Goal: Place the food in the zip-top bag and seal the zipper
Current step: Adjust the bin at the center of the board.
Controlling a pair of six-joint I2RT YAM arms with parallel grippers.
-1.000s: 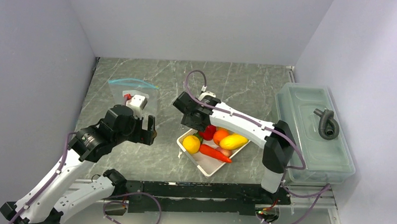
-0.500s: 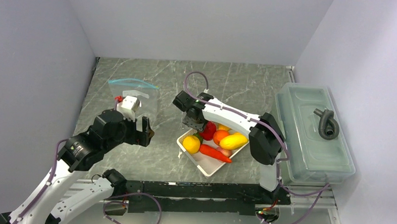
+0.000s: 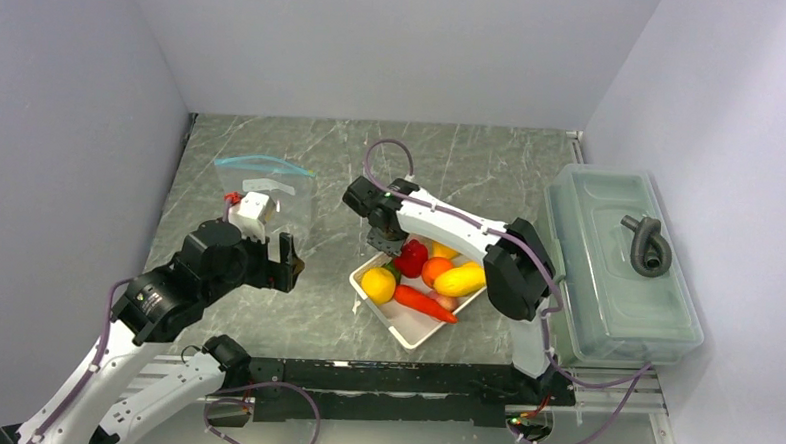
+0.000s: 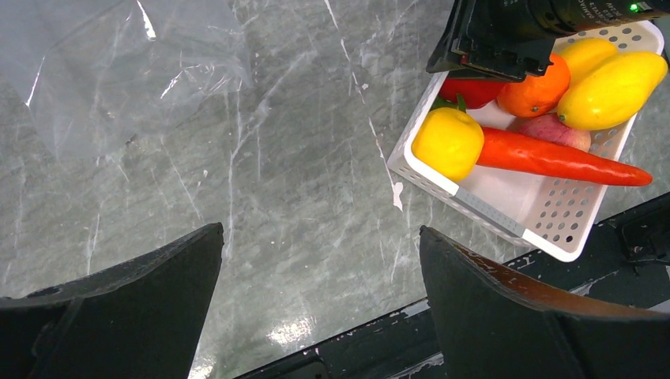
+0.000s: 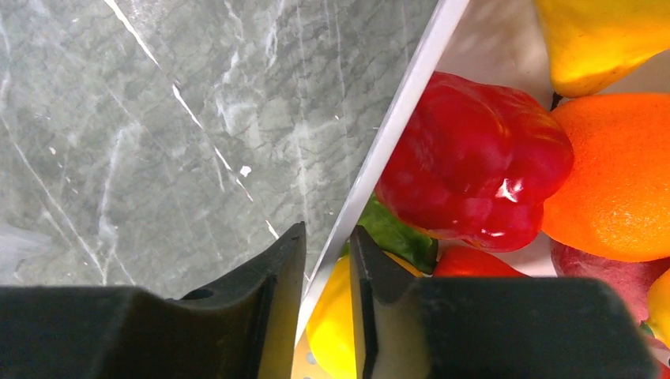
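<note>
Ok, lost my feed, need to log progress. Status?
Left hand wide open, empty, above table. Right hand astride white basket rim, grip unconfirmed. Zip-top bag looks empty; food all in basket. Nothing blocking.

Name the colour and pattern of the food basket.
The basket is white, perforated with small holes; clearest in the left wrist view.

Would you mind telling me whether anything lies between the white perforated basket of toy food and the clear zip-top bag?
Nothing visible does: the grey marble tabletop has no object on it between the white perforated basket and the clear zip-top bag. The open left gripper hovers above that stretch, and the right gripper reaches over it at the basket's rim.
</note>
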